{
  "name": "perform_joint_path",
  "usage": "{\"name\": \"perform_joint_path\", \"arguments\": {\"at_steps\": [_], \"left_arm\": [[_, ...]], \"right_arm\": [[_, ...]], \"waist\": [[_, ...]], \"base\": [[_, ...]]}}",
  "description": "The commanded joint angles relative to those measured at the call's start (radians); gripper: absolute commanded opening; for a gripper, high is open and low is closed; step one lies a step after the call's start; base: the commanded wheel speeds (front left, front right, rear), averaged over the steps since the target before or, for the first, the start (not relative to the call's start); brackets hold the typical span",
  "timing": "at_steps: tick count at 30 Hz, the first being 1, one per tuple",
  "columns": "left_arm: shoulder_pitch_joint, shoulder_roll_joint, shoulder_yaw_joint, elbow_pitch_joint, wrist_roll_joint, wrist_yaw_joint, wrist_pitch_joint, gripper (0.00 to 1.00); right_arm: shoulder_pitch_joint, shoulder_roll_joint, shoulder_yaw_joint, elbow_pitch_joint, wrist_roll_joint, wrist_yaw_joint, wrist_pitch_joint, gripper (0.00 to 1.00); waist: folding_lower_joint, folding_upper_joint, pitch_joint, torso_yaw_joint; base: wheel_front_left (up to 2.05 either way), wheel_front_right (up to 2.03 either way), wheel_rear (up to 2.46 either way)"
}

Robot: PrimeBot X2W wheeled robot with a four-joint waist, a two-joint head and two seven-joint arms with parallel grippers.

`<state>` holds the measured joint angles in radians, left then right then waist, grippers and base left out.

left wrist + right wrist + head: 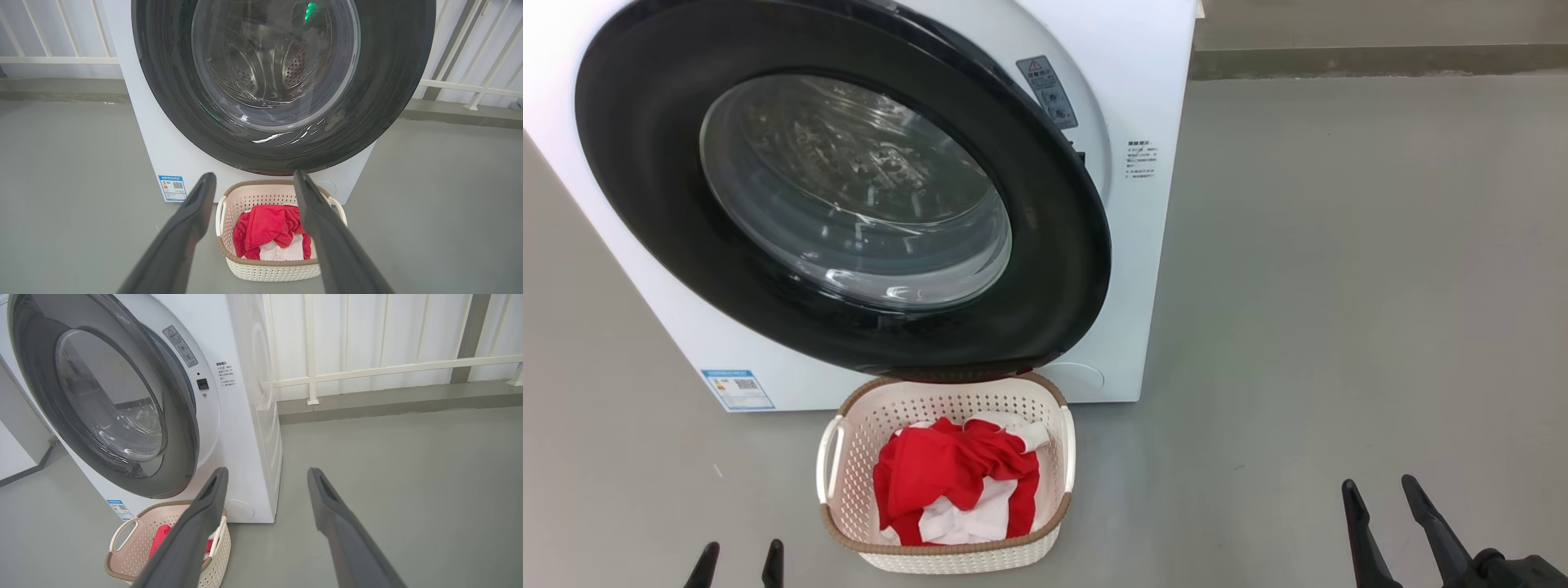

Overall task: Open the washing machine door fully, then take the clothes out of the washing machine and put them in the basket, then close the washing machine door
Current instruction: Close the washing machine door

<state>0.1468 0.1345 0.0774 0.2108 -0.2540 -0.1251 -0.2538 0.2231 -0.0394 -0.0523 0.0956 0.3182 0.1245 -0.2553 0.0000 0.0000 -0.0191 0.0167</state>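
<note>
- 1 washing machine (1143, 327) on floor (1339, 286); drum thru glass looks empty.
- 1 washing machine door (645, 163): swung to, latch side seems a bit ajar, so prob. closing not finished.
- 1 basket (956, 559), on floor just in front of machine, under door.
- 1 heap of clothes (947, 469) in basket; pcs can't count; unloading looks done.
- 2 grippers: left gripper (743, 545), right gripper (1378, 482); fingers wide, empty.

White, black and red before me.
Upper left, the washing machine (1156, 269) is white, its door (645, 171) glossy black; bottom centre, red-and-white clothes (947, 474) in the cream, hole-dotted basket (862, 461) with brown woven rim; grey floor (1339, 286); my left gripper (743, 545) and right gripper (1379, 483) dark.
</note>
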Motion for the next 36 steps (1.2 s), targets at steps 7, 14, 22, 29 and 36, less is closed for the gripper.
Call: {"name": "perform_joint_path", "arguments": {"at_steps": [7, 14, 22, 29, 36], "left_arm": [[-0.024, 0.003, 0.029, -0.034, 0.02, -0.006, -0.008, 1.0], [-0.031, -0.009, 0.014, -0.038, 0.033, -0.006, -0.008, 1.0], [-0.042, -0.035, 0.002, -0.043, 0.036, -0.006, -0.008, 1.0], [-0.098, -0.045, -0.029, -0.047, 0.022, -0.006, -0.008, 1.0], [-0.186, -0.056, -0.069, -0.048, -0.006, -0.006, -0.008, 1.0]], "right_arm": [[-0.026, -0.014, 0.017, -0.027, 0.004, 0.006, -0.006, 1.0], [-0.056, -0.012, 0.032, -0.027, 0.028, 0.006, -0.006, 0.0], [-0.193, -0.011, 0.111, 0.0, 0.05, 0.006, -0.006, 0.0], [-0.379, -0.011, 0.187, 0.043, 0.058, 0.006, -0.006, 0.0], [-0.559, -0.011, 0.214, 0.117, 0.03, 0.006, -0.006, 0.0]], "waist": [[0.0, 0.0, 0.0, 0.014], [0.0, 0.0, 0.002, 0.051], [0.0, 0.0, 0.033, 0.109], [0.0, 0.0, 0.122, 0.169], [0.0, 0.0, 0.217, 0.23]], "base": [[0.0, 0.0, 0.0], [0.0, 0.0, 0.0], [0.0, 0.0, 0.0], [0.0, 0.0, 0.0], [0.0, 0.0, 0.0]]}}
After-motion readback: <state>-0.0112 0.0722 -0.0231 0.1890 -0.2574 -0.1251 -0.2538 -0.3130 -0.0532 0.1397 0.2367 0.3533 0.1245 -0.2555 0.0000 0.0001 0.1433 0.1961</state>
